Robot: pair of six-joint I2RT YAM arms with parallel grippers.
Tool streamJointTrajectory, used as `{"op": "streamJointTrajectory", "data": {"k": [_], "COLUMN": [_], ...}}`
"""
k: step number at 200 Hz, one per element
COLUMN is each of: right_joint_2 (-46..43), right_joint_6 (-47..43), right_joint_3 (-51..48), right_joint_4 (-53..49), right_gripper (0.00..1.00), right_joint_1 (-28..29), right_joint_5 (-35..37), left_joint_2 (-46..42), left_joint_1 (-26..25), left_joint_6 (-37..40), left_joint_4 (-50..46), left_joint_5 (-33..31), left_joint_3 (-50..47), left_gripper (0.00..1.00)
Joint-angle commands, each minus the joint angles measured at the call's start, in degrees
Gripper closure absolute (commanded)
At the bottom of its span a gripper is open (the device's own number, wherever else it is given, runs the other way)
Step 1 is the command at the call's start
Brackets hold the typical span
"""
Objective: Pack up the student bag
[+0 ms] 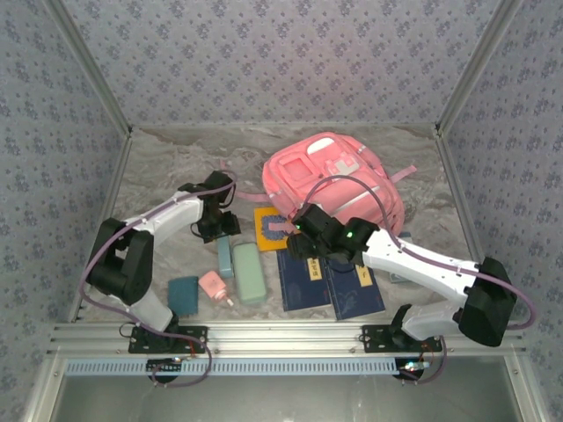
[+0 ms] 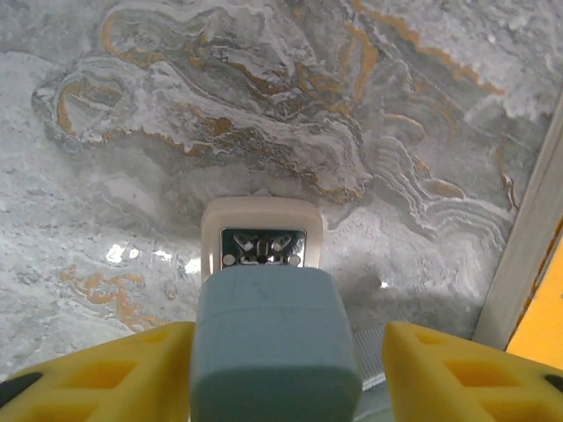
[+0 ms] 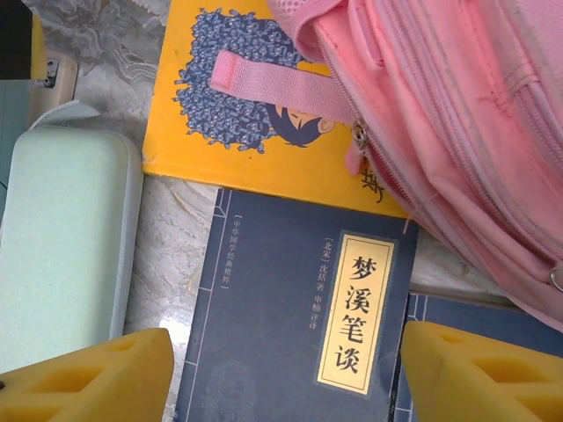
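Surface: grey marble-pattern table (image 1: 158,176), enclosed by blue-grey floral-papered walls (image 1: 281,61).

Count: one student bag (image 1: 339,180), one yellow book (image 1: 264,220), two dark blue books (image 1: 303,280), one pale green case (image 1: 249,272), one blue-grey stapler (image 2: 264,378), one teal box (image 1: 183,294), one small pink item (image 1: 214,286).

The student bag lies at the far centre-right of the table, overlapping the yellow book; a pink strap crosses that cover.

Legible writing: one dark blue cover reads "梦溪笔谈".

Left gripper (image 2: 288,330): jaws straddle the blue-grey stapler; whether they grip it cannot be told.

Right gripper (image 3: 286,338): jaws spread wide above the titled book, holding nothing.
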Motion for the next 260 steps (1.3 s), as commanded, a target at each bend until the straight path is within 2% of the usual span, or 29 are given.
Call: {"op": "streamJointTrajectory", "data": {"k": [1,17,35,69,107,136,147,169,183,215,260], "right_joint_2": [-1.74,-2.24,-2.55,-3.24,-5.86,-9.1,-9.19,-7.28,-5.2,-1.25,2.02], "right_joint_6": [0.78,0.95,0.9,0.9,0.91,0.9,3.55,4.3,5.55,11.85,9.33], "right_joint_3": [-1.22,-1.96,-2.79,-3.22,-3.04,-7.95,-9.49,-9.42,-7.9,-6.32,-0.24], "right_joint_4": [-0.47,-0.38,0.09,1.76,6.57,19.89,24.92,31.67,31.19,34.03,30.89], "right_gripper": [0.3,0.31,0.31,0.31,0.26,0.23,0.22,0.15,0.14,0.21,0.36], "right_joint_1": [-0.48,-0.81,-1.31,-1.85,-3.33,-7.35,-8.56,-8.88,-8.74,-10.11,-10.2], "right_joint_5": [1.6,1.78,1.46,0.07,-1.58,-18.12,-22.7,-26.88,-27.0,-31.38,-30.08], "left_joint_2": [-0.57,-2.04,-4.0,-9.71,-17.98,-22.76,-24.33,-26.42,-27.4,-29.15,-28.81], "left_joint_1": [0.29,0.47,0.81,2.37,3.78,4.47,4.49,4.43,3.8,0.87,-2.14], "left_joint_6": [-0.43,-0.35,0.14,1.62,2.28,-1.74,-4.29,-9.19,-11.24,-10.6,-6.17], "left_joint_4": [0.42,0.12,-1.05,-3.9,-6.35,-2.64,0.29,7.58,10.55,14.34,13.91], "left_joint_5": [-1.09,-1.06,-1.39,-2.11,-1.07,8.09,11.79,19.44,21.68,23.18,25.26], "left_joint_3": [-0.05,-0.16,0.22,1.28,5.22,6.53,5.95,4.11,3.37,3.23,3.01], "left_gripper": [0.58,0.71,0.79,0.82,0.81,0.81,0.82,0.82,0.85,0.87,0.87]}}
